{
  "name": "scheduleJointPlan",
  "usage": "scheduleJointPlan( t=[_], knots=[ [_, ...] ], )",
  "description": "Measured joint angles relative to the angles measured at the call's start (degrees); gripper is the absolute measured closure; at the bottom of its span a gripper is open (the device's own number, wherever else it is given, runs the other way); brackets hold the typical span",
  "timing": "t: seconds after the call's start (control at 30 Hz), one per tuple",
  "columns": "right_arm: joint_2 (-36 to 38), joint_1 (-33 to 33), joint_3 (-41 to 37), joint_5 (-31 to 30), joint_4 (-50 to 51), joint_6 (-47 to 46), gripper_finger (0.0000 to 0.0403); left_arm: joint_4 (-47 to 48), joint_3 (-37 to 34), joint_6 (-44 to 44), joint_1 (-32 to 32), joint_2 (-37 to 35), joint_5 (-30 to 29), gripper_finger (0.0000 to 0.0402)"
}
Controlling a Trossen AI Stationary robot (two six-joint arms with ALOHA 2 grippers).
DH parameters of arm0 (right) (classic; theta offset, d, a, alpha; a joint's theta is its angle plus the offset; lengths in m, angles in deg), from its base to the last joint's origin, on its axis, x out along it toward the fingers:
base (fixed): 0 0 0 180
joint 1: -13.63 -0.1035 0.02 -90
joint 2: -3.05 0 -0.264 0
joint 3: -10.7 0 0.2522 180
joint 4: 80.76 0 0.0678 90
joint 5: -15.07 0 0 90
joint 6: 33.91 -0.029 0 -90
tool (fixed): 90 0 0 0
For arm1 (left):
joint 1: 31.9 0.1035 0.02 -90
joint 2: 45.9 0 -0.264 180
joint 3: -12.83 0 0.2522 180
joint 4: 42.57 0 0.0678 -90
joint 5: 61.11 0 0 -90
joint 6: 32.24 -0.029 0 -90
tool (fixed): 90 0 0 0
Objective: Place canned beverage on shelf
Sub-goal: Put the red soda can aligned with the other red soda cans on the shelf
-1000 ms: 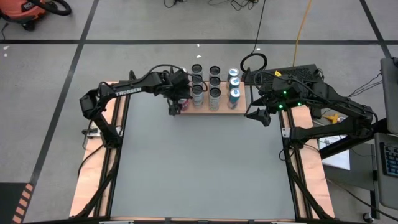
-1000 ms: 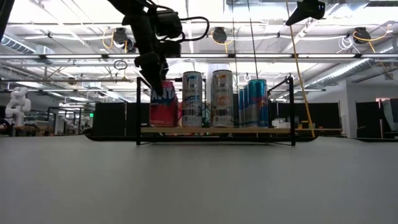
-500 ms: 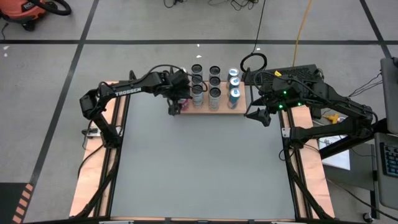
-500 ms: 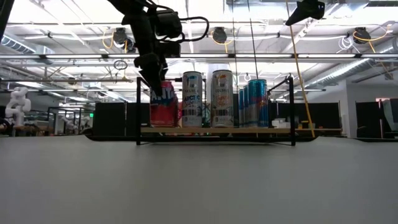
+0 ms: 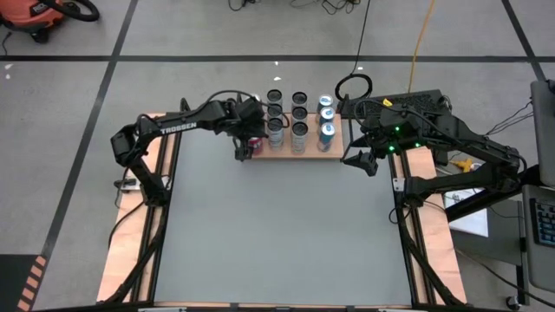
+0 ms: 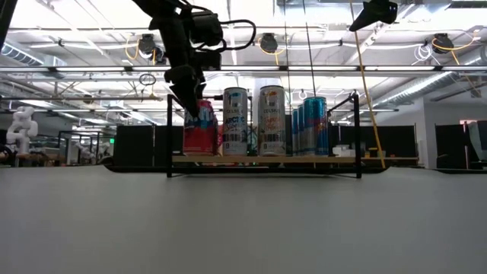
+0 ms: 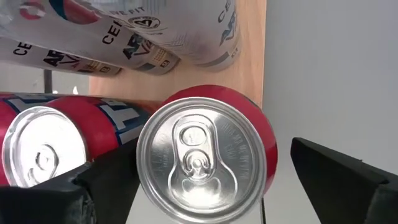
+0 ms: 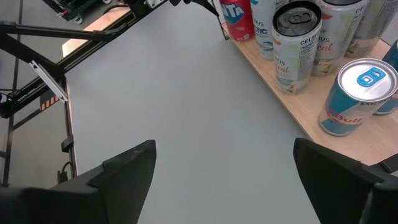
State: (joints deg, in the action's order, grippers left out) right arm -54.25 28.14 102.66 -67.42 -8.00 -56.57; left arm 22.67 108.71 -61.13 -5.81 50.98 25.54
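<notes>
A red canned beverage point(image 7: 199, 162) stands upright on the near left corner of the shelf point(image 5: 312, 150), a light-wood board with black rod frames at the table's far edge. My left gripper point(image 7: 217, 186) is open above it and slants down, one finger on either side of the can's top. A gap shows beside one finger. In the low view the gripper point(image 6: 194, 99) hangs over the red can point(image 6: 200, 133). A second red can point(image 7: 43, 155) stands just behind it. My right gripper point(image 8: 224, 180) waits open, raised off the shelf's right end.
Silver cans point(image 5: 275, 130) and blue cans point(image 5: 326, 132) stand upright in rows across the shelf point(image 6: 266, 158). The grey tabletop point(image 5: 277, 225) stretches from the shelf to the near edge. Cables and an orange vacuum lie on the floor beyond the table.
</notes>
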Motion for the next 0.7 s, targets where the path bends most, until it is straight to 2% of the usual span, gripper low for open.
scheduleJointPlan(
  t=[0.2,0.33,0.4,0.53,0.63,0.7],
  knots=[
    [0.0,0.0,0.0,0.0,0.0,0.0,0.0057,1.7,2.6,-0.1,-1.5,-1.1,-5.6,0.0015],
    [0.0,0.0,0.0,0.0,0.0,0.0,0.0057,5.2,6.1,0.9,-2.3,-2.4,-6.8,0.0015],
    [0.0,0.0,0.0,0.0,0.0,-0.1,0.0057,9.5,8.2,6.0,-3.0,-2.7,-7.3,0.0015],
    [0.1,0.0,0.0,-0.1,0.0,-0.6,0.0057,18.5,11.0,21.7,-5.0,-5.0,-5.0,0.0023],
    [0.1,0.0,0.0,-0.3,0.0,-1.6,0.0057,19.5,10.3,31.7,-9.2,-7.1,-4.4,0.0051],
    [0.1,0.0,0.0,-0.3,-0.1,-2.1,0.0057,15.9,9.0,37.3,-12.8,-8.4,-4.0,0.0079]
  ],
)
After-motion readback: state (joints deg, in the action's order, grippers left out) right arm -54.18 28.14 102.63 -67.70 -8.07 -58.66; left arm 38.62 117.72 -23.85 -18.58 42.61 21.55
